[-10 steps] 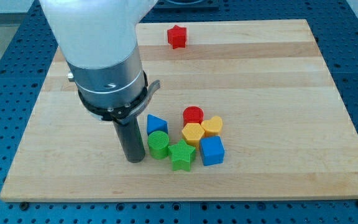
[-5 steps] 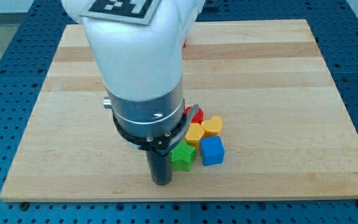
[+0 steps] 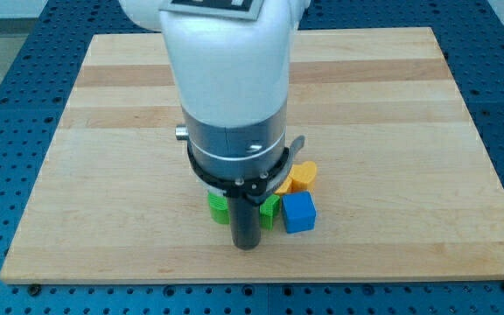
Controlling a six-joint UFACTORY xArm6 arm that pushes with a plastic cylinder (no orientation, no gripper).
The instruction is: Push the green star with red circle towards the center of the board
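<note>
Tip: my tip (image 3: pixel 247 245) sits near the bench (image 3: pixel 392 131) bottom edge, touching the green star (image 3: pixel 270 210).
Gripper: none fitted; state cannot be told.
Room: bare wood toward the view's top.

My tip (image 3: pixel 247 246) stands upright, arm (image 3: pixel 230 79) rising straight above.

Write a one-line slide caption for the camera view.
My tip sits at the view's bottom edge of the cluster, between green cylinder and green star, blue cube right, yellow heart behind.
</note>
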